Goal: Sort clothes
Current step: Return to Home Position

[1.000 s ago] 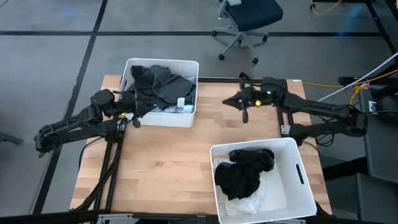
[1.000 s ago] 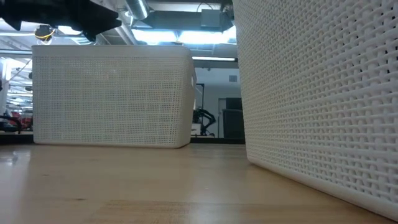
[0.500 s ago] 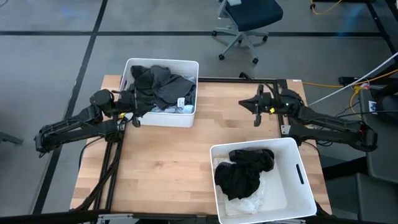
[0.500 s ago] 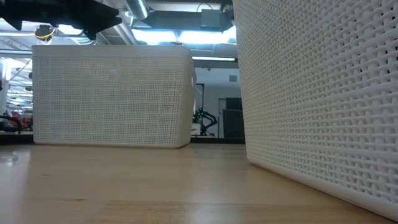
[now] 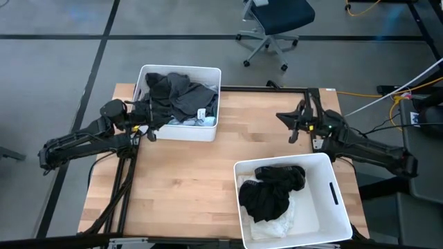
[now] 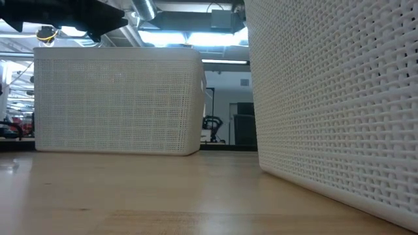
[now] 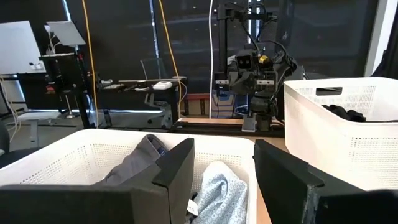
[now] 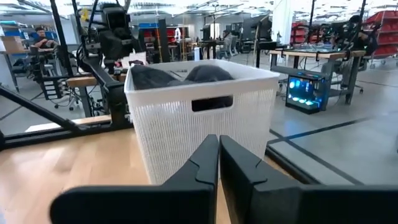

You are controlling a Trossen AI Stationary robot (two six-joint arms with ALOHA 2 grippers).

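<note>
Right gripper [image 5: 282, 116] hangs over the bench's [image 5: 187, 180] far right part, its fingers pressed together on nothing. The left gripper [image 5: 147, 119] sits at the left wall of the far bin [image 5: 181, 133], fingers spread and empty.

From table height only the two bins' latticed walls show — the clothes are hidden there. From above, dark grey and black garments [image 5: 176, 93] heap the far bin, and a pale blue piece [image 7: 214, 190] shows in the left wrist view. Black clothes [image 5: 273, 190] lie over a white garment [image 5: 277, 225] in the near-right bin [image 5: 315, 214]. An office chair [image 5: 273, 24] stands beyond the far edge.
</note>
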